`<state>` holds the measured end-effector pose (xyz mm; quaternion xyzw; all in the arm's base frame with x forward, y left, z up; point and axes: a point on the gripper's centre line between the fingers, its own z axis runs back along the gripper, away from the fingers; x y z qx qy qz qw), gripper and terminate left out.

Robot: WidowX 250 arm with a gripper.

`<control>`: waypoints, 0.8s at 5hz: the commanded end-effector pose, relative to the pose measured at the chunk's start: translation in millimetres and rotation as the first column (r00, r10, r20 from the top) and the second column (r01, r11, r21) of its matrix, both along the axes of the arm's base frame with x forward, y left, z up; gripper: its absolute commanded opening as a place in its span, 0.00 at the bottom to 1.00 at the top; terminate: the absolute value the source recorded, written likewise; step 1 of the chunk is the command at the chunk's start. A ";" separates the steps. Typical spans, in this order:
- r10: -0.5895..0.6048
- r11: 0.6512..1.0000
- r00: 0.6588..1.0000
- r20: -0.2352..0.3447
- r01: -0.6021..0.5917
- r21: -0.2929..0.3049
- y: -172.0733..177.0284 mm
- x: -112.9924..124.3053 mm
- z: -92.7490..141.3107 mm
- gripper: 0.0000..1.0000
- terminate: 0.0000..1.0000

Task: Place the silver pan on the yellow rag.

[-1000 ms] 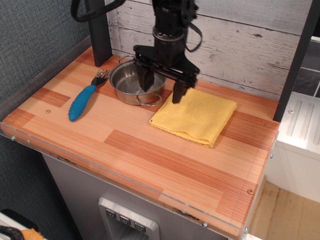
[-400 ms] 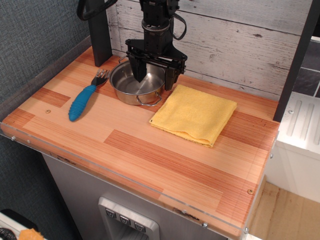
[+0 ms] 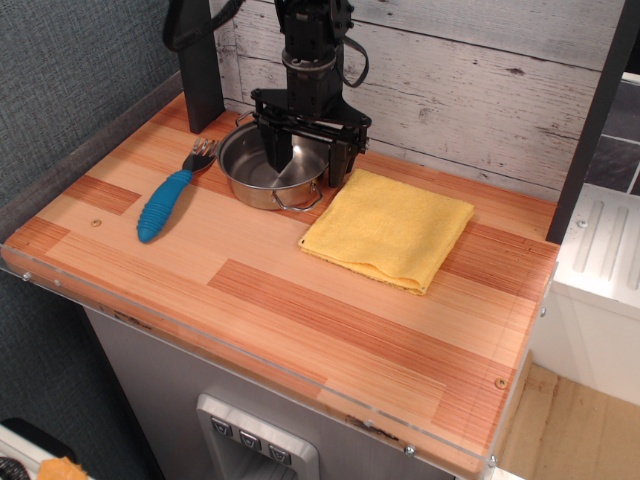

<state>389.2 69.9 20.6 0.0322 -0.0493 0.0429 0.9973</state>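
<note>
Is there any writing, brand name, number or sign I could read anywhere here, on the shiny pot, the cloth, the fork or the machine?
No readable text in this view.
Round stainless-steel silver pan: no markings visible.
Folded yellow rag: plain.
Blue-handled fork: no lettering visible.
Black robot hand: no label visible.
Grey panel with buttons below the wooden table: any symbols are too small to read.

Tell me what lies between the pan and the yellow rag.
A narrow strip of bare wooden table, with one finger of the robot hand above it. The pan and rag sit apart; the pan's front loop handle points into that gap.
</note>
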 end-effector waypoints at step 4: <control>-0.024 1.000 0.997 0.076 0.024 0.010 6.6 3.3 15.2 0.00 0.00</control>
